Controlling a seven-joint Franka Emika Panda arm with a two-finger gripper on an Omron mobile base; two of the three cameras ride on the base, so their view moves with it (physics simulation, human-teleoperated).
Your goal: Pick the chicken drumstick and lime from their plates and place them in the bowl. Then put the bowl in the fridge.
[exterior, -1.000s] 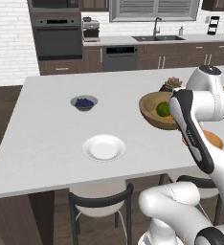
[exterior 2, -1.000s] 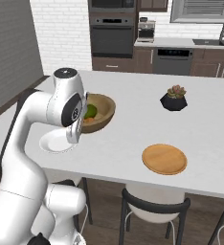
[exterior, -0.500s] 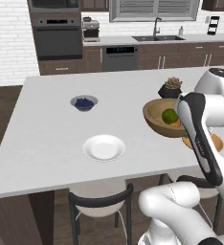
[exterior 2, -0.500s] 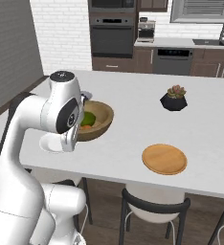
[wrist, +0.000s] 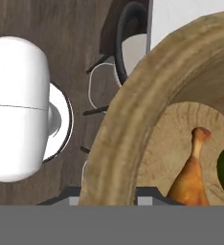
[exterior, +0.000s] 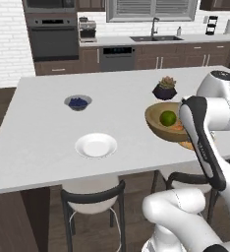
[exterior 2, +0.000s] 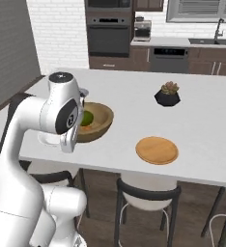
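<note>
Wooden bowl [exterior: 162, 127] is gripped at its rim by the gripper [wrist: 111, 194], jaws clamped on the wall, and is held above the counter's [exterior: 48, 138] edge. Lime [exterior: 168, 117] and drumstick [wrist: 189, 179] are seen inside it. White plate [exterior: 96, 145] and wooden plate [exterior 2: 157, 150] sit bare.

The white worktop [exterior: 48, 147] carries a white plate [exterior: 96, 145] near its front edge, a small grey bowl of blueberries [exterior: 77, 103] further back, and a dark potted plant [exterior: 165, 89] toward the right. A flat wooden plate [exterior 2: 156, 150] lies near the front edge on the right side. The wooden bowl [exterior 2: 94, 120] seems lifted off the surface, though it is hard to tell.
</note>
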